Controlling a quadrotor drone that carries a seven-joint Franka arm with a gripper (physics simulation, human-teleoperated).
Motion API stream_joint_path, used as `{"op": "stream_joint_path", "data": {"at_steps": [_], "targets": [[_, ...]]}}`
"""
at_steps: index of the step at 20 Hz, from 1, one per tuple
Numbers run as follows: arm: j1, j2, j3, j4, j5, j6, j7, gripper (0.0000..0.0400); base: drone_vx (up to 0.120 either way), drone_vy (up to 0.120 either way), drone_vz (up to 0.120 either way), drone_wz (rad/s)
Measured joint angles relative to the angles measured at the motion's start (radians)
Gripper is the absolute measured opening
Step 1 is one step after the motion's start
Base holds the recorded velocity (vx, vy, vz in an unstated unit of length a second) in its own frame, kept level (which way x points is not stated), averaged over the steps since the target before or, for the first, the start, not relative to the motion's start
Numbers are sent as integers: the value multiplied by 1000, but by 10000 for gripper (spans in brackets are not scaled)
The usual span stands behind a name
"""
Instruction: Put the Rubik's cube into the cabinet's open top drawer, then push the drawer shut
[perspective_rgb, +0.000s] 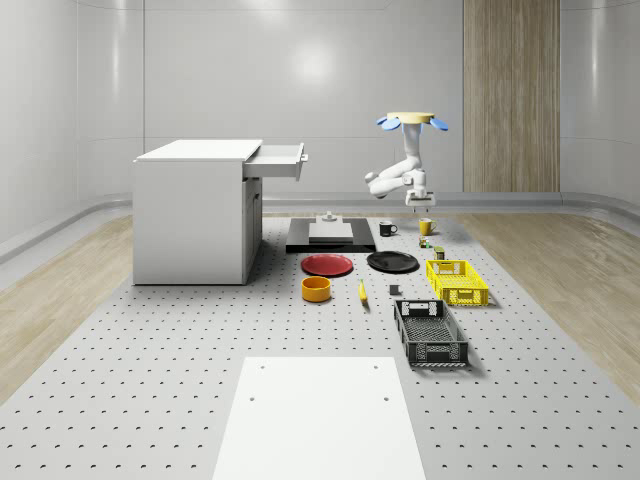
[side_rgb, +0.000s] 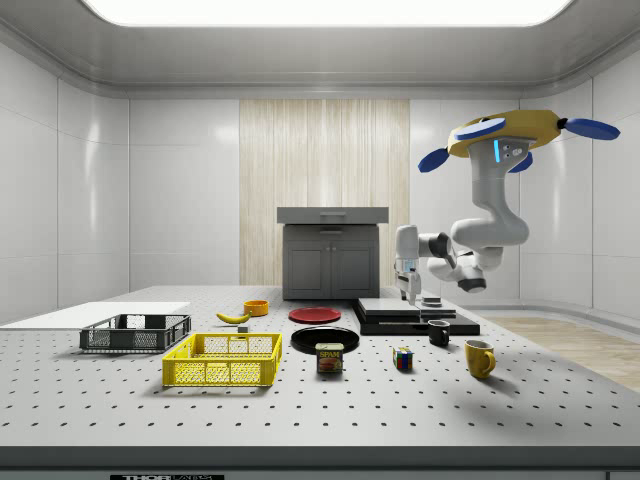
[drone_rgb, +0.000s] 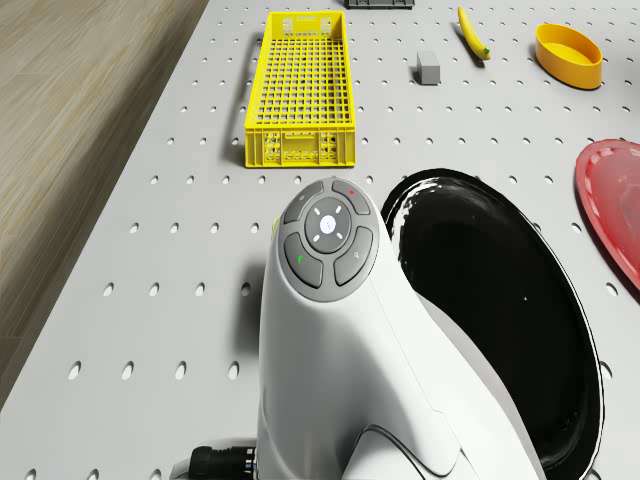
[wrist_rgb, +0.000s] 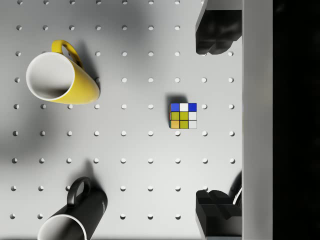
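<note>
In the wrist view the claw (wrist_rgb: 215, 130) is wide open and holds nothing; its two dark fingers (wrist_rgb: 216, 32) stand on either side of the Rubik's cube (wrist_rgb: 183, 115), which lies far below on the bench (wrist_rgb: 135, 150). The cube sits flat to one side of the yellow mug (wrist_rgb: 62, 79) and the black mug (wrist_rgb: 75, 215), well apart from both, near the bench's edge by the wooden floor. It looks small, stiff and light, with smooth faces that may slip, so the fingers should probably close on two opposite flat sides, square to them. The drone (side_rgb: 510, 135) hovers high above this part of the bench. Farther away, the cabinet (perspective_rgb: 195, 215) stands with its top drawer (perspective_rgb: 275, 160) pulled open.
</note>
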Motion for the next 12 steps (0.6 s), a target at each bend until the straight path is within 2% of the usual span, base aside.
{"op": "stream_joint_path", "data": {"at_steps": [4,8,10,12], "targets": [[-16,-23,11,1,8,14,13,400,110,0,-120,0],[-28,-45,20,2,18,31,23,400,0,0,-120,0],[-33,-56,24,3,24,39,27,400,0,120,-120,0],[-37,-66,28,4,29,48,31,400,0,0,-120,0]]}}
